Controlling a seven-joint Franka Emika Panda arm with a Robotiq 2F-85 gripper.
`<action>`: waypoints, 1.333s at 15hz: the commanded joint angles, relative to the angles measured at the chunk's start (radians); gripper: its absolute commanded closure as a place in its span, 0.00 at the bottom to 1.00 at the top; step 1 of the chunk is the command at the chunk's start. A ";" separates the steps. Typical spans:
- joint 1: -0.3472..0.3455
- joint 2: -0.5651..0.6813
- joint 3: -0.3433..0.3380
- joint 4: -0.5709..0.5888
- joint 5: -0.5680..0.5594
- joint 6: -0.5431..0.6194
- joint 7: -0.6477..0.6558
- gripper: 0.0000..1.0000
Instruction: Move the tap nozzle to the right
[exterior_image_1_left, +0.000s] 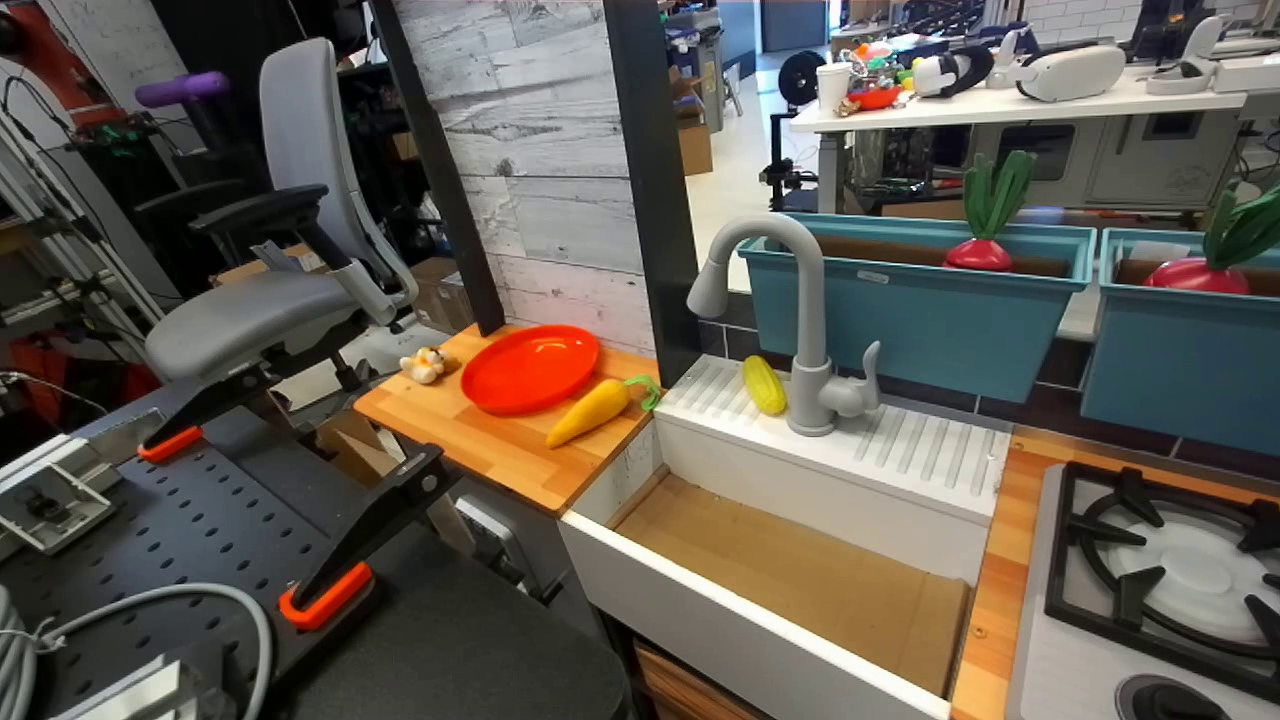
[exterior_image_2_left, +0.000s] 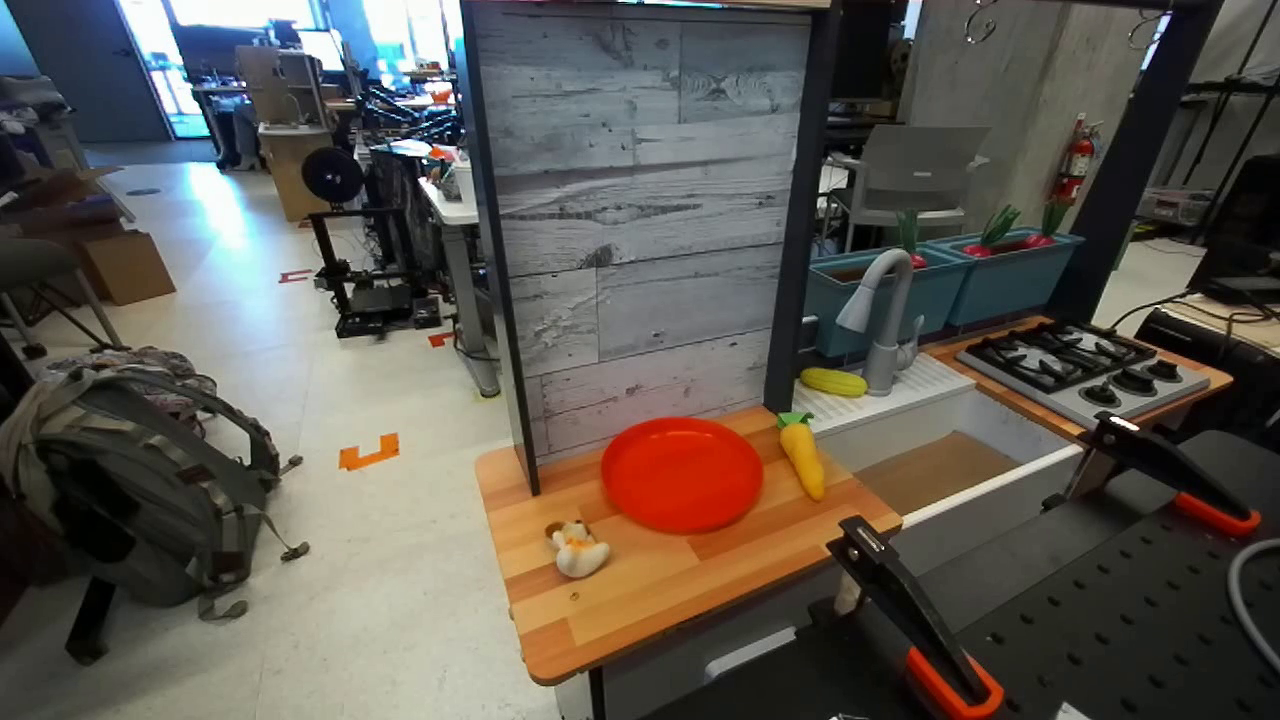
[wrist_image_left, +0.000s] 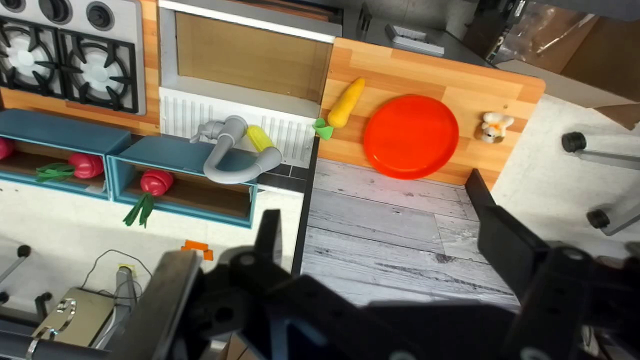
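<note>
Wooden counter (exterior_image_2_left: 690, 600): red plate (exterior_image_2_left: 682, 475) between yellow carrot (exterior_image_2_left: 803, 462) and small white-and-orange object (exterior_image_2_left: 580, 552).

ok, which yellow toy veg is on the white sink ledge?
The corn-like one, beside the foot of the tap nozzle; the green-topped, carrot-shaped one lies on the wooden counter.

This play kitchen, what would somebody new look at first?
Probably the bright red plate, lying on the wooden counter beside a yellow carrot-shaped toy. Next, perhaps, the tall grey tap nozzle, standing in a big curve at the back of the white sink. After that, the red toy vegetables with green leaves, poking out of the blue planters behind the sink, might catch the eye.
</note>
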 joint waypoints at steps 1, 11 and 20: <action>0.010 0.000 -0.008 0.002 -0.006 -0.002 0.005 0.00; 0.010 0.000 -0.008 0.002 -0.006 -0.002 0.005 0.00; -0.021 0.066 -0.016 -0.013 -0.014 0.040 0.058 0.00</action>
